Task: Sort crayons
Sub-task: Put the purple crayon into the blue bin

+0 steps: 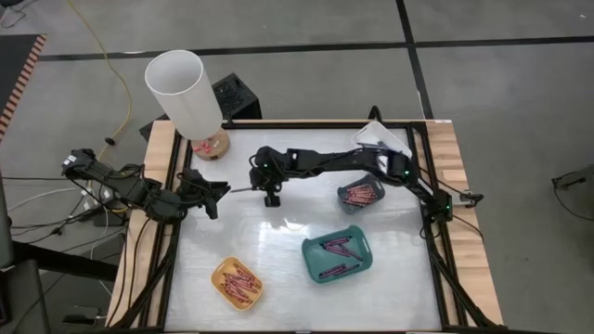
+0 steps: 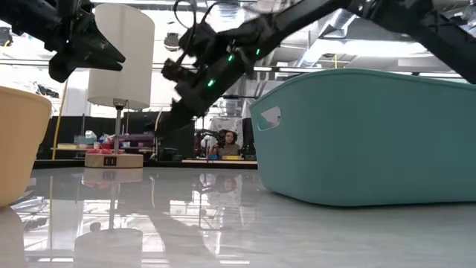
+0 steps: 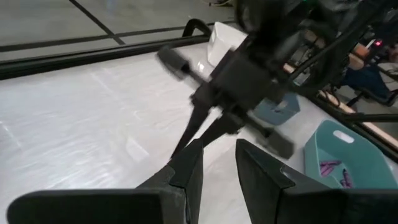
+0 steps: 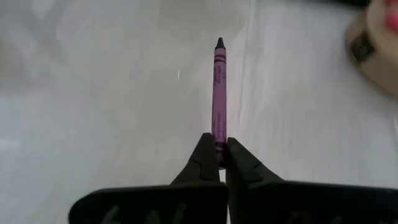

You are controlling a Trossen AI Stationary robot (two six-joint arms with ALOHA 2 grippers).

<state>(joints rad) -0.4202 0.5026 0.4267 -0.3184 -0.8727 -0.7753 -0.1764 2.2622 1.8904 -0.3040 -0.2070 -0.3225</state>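
One purple crayon pinched by its butt end between the pressed-together jaws of the right gripper, tip pointing straight out over the bare bench. Held above the bench's back left part, well apart from every tray. Left gripper close by, facing the right one, jaws slightly parted and holding nothing. Nearer the front edge, sat a yellow tray with reddish crayons and a teal tray with purple ones; farther back, a small grey-blue tray with red ones, then a lamp at the far corner. Risk judged: grip on so little of the stick could let it pivot or slip out, then roll away across the smooth bench. Could also clash jaws if handed over carelessly.
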